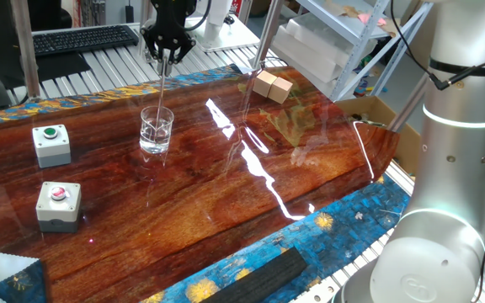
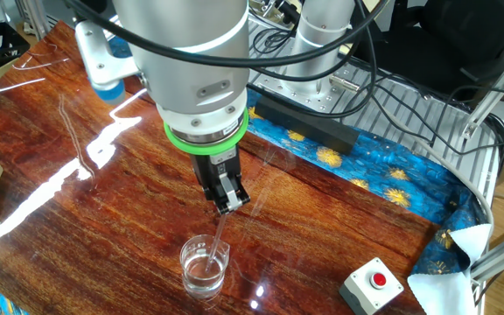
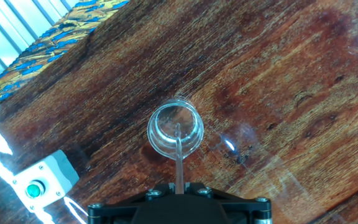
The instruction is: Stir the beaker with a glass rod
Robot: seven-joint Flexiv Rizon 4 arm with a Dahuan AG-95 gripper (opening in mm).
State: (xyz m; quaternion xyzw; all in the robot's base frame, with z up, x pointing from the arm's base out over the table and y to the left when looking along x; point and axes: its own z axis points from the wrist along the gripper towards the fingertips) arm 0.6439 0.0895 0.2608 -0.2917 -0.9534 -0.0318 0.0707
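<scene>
A: Where does the beaker (image 1: pixel 157 130) stand?

B: Upright on the glossy wooden bench (image 1: pixel 226 210), toward its left part in one fixed view, with two grey button boxes (image 1: pixel 51 145) further left and well apart from it. It looks to hold a little clear liquid.

A: And the glass rod (image 1: pixel 162 93)?

B: Hanging almost straight down from the pincer (image 1: pixel 167 55), its lower end inside the beaker. The hand view shows it entering near the middle of the rim.

A: How do the fingers stand?

B: Drawn together, clamped on the rod's upper end.

A: How will these things handle?

B: My guess is both are brittle and slick. The rod is thin and stiff, so it would snap rather than bend if pushed sideways against the wall. The beaker seems light and nothing pins it down, so a hard sweep could slide or tip it.

A: Is the hold well placed?

B: High on the rod suits stirring, I think, since it keeps the fingers clear of the rim. Gentle circles look safest.
</scene>
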